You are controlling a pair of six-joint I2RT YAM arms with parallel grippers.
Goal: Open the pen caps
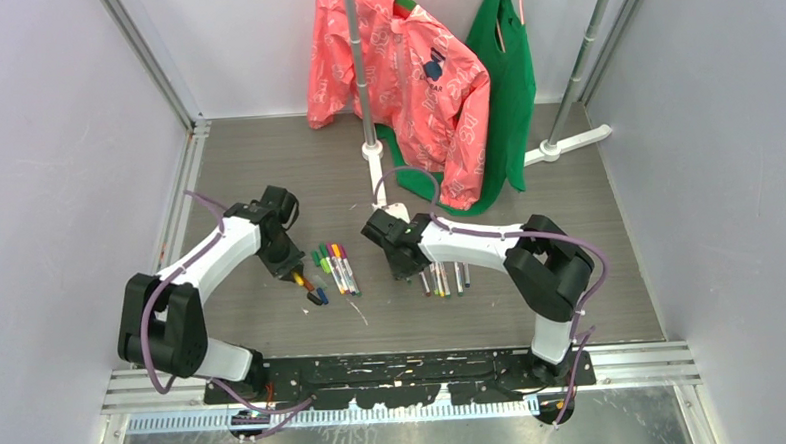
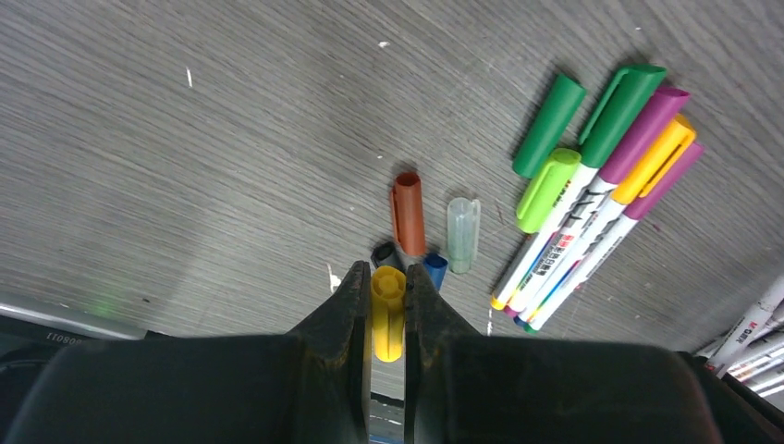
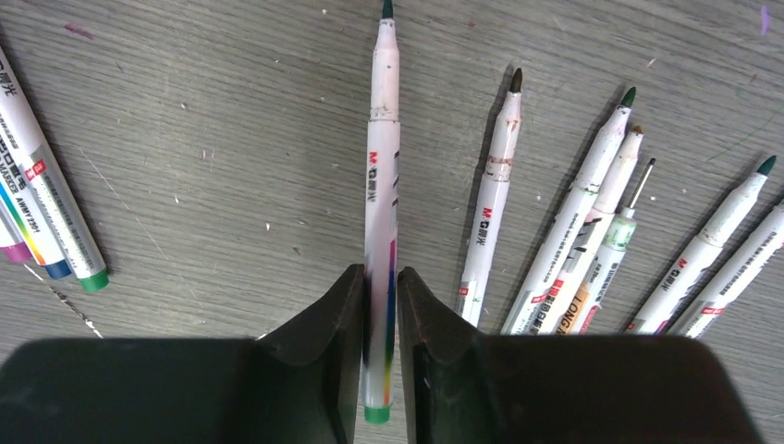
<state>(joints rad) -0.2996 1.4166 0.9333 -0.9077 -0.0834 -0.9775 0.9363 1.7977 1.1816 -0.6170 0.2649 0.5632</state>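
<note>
My left gripper (image 2: pixel 386 273) is shut on a yellow pen cap (image 2: pixel 387 314), just above the table. Loose pen caps lie below it: orange-brown (image 2: pixel 408 213), pale translucent (image 2: pixel 462 231), blue (image 2: pixel 434 270), black (image 2: pixel 385 254) and dark green (image 2: pixel 549 125). Several capped pens (image 2: pixel 601 185) lie bunched to the right. My right gripper (image 3: pixel 379 277) is opening around an uncapped white pen (image 3: pixel 382 166) with a green tip and tail. Several more uncapped pens (image 3: pixel 578 222) fan out on its right. From above, the left gripper (image 1: pixel 293 271) and right gripper (image 1: pixel 411 271) sit either side of the capped pens (image 1: pixel 336 268).
A pink jacket (image 1: pixel 403 91) and a green garment (image 1: pixel 508 87) hang from a rack at the back. The rack's pole foot (image 1: pixel 371 151) and a second white foot (image 1: pixel 566 146) stand on the table. Capped pens (image 3: pixel 46 213) lie left of the right gripper.
</note>
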